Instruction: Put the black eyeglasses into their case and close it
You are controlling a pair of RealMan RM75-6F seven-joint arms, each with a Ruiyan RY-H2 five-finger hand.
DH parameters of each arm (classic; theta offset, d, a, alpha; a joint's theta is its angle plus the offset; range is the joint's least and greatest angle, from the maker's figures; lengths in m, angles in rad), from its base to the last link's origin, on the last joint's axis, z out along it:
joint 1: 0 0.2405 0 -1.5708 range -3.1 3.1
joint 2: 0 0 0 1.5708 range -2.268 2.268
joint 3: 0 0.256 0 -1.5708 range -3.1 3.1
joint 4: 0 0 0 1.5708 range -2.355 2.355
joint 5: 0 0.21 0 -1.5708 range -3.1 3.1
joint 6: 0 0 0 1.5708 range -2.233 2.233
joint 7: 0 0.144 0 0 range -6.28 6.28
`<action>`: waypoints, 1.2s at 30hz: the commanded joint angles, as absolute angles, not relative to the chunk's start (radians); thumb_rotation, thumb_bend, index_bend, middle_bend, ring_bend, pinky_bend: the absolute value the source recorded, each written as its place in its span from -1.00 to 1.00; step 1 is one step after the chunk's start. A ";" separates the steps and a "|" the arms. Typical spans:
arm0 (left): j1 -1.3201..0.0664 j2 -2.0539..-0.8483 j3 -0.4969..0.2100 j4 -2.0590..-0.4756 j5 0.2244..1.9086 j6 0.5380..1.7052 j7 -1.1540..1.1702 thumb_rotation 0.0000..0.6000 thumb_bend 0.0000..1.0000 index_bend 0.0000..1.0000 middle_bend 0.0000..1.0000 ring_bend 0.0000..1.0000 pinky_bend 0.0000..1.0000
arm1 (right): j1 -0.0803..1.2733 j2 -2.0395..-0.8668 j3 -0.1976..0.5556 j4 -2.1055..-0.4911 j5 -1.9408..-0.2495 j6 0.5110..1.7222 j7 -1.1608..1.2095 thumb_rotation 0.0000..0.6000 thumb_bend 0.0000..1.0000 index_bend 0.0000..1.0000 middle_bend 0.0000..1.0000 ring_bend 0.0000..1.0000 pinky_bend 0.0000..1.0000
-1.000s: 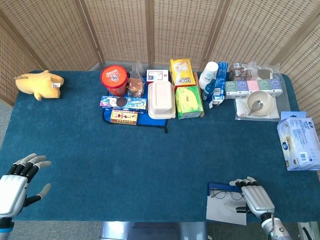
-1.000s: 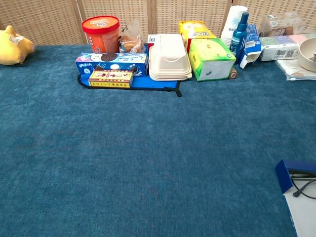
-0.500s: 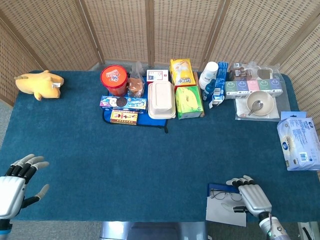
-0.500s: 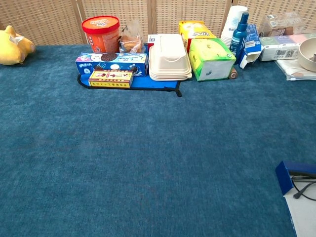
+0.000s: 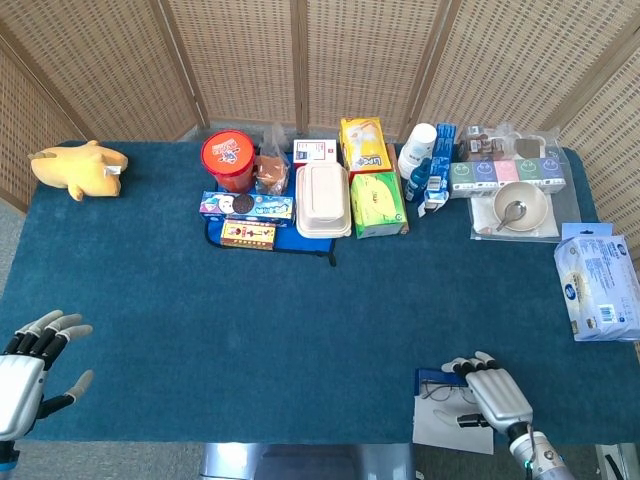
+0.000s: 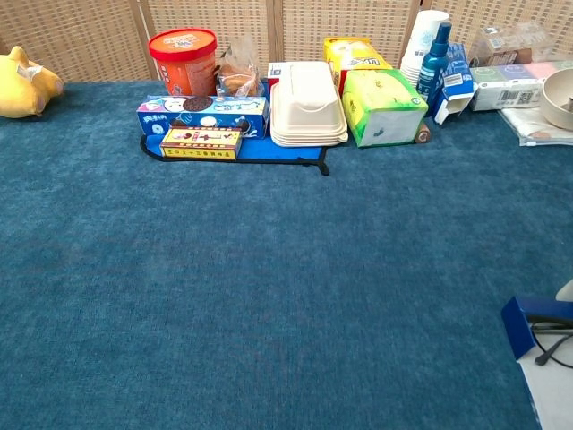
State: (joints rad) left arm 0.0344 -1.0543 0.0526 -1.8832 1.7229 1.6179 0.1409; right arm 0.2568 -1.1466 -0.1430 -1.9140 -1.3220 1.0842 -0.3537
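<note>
The glasses case (image 5: 443, 412) lies open at the table's near edge, right of centre, with a blue shell and a pale lining. The thin black eyeglasses (image 5: 438, 390) rest across its far part. My right hand (image 5: 490, 394) lies over the case's right side with its fingers stretched out flat and nothing gripped; it hides the right end of the glasses. The chest view shows only the case's blue corner (image 6: 530, 317) and a bit of the glasses frame (image 6: 548, 345) at the right edge. My left hand (image 5: 27, 372) hovers with spread fingers at the near left corner, far from the case.
Along the back stand a red tub (image 5: 227, 160), snack boxes (image 5: 247, 207), a white clamshell box (image 5: 322, 200), green and yellow boxes (image 5: 377, 203), a bottle (image 5: 417, 152) and a bowl with a spoon (image 5: 520, 208). A yellow plush toy (image 5: 78, 170) lies far left, a wipes pack (image 5: 598, 288) far right.
My right hand has slid a little to the left over the case. My left hand has barely moved. The glasses and case have slid slightly toward the near edge.
</note>
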 commanded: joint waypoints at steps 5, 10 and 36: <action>0.035 -1.055 0.053 -1.881 1.724 1.618 0.137 1.00 -0.55 -0.43 -0.51 -0.69 -0.62 | 0.241 -1.151 -0.156 -1.919 -1.326 1.094 -0.358 -0.29 -0.57 -0.54 -0.55 -0.55 -0.73; 0.036 -1.055 0.053 -1.880 1.725 1.620 0.137 1.00 -0.55 -0.43 -0.51 -0.69 -0.62 | 0.234 -1.157 -0.158 -1.916 -1.339 1.101 -0.354 -0.29 -0.57 -0.54 -0.55 -0.57 -0.73; 0.029 -1.082 0.042 -1.869 1.723 1.613 0.141 1.00 -0.55 -0.44 -0.50 -0.69 -0.62 | 0.107 -1.248 -0.113 -1.553 -1.658 1.480 -0.112 0.61 -0.53 -0.71 -0.64 -0.81 -0.73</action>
State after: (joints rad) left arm 0.0291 -1.0808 0.0429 -1.8696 1.7221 1.6122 0.1416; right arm 0.1331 -1.2188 -0.1061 -1.5987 -1.6275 1.4502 -0.1514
